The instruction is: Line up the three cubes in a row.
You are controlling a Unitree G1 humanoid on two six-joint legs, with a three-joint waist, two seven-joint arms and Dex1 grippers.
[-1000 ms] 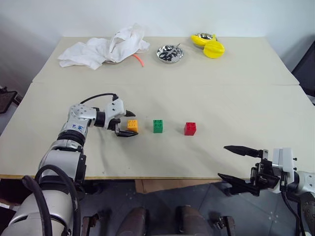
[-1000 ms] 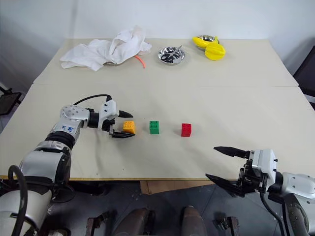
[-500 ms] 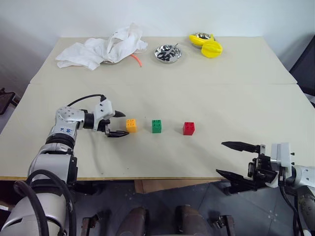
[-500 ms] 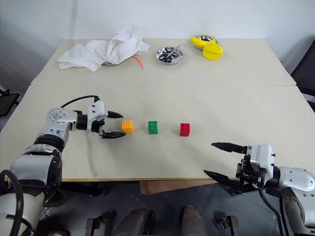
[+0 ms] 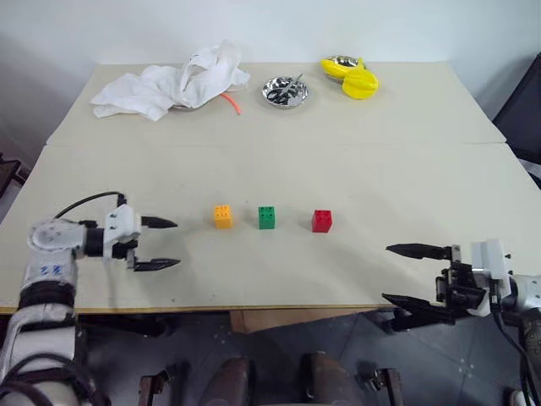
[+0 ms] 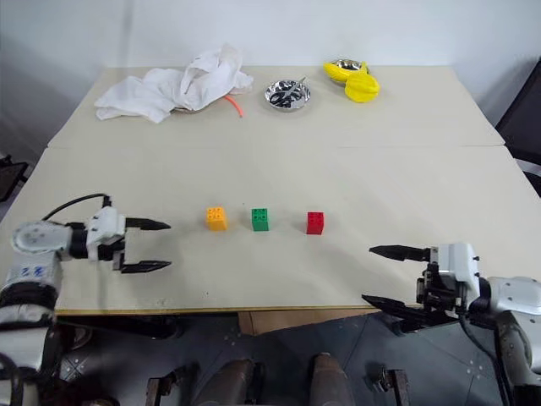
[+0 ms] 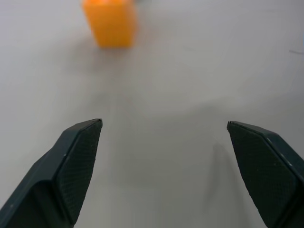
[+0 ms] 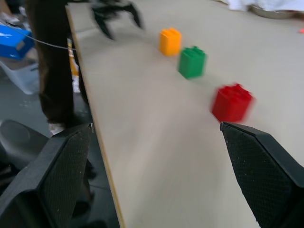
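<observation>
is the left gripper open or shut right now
Open. The left gripper shows its two black fingers spread wide apart with bare table between them, clear of the orange-yellow cube, holding nothing.

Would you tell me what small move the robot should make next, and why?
Probably none on the blocks: the orange block, green block and red block already stand in a row. The left gripper and right gripper are open and empty, so drawing both arms clear seems best.
</observation>
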